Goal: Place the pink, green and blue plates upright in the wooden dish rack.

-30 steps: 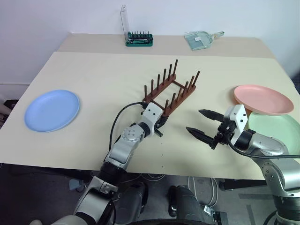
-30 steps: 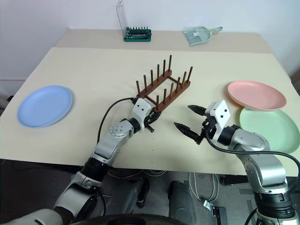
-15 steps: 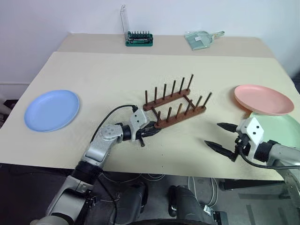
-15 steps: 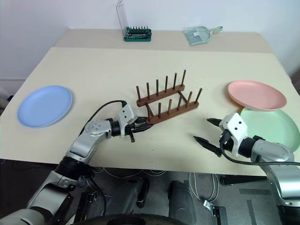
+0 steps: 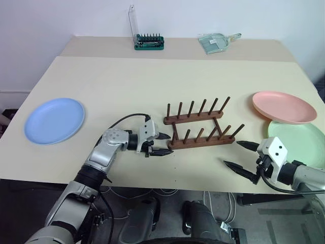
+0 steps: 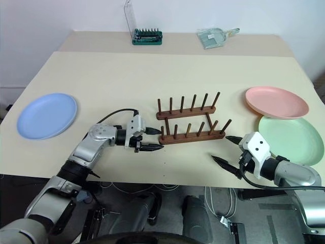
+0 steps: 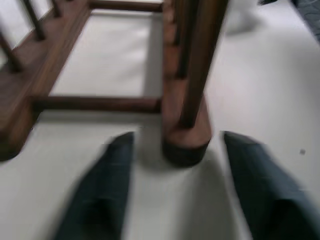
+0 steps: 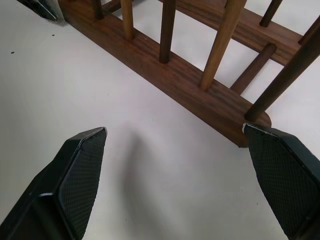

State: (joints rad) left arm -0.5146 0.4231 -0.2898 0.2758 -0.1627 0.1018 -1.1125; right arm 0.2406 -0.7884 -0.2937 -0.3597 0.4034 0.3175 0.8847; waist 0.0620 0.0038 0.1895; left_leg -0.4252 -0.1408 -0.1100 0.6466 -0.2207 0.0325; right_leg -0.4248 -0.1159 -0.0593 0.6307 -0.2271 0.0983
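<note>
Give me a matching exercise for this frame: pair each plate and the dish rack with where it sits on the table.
Things:
1. blue plate
2. pink plate
3. green plate
4. wooden dish rack

Places:
A. mid-table, between the two grippers
B. right edge, nearest the robot, partly under another plate
C. far left, alone
D. right side, resting partly on another plate

Pairs: 1-C, 2-D, 3-B, 4-A

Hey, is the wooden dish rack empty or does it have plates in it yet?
Empty. The wooden dish rack shows only bare pegs.
</note>
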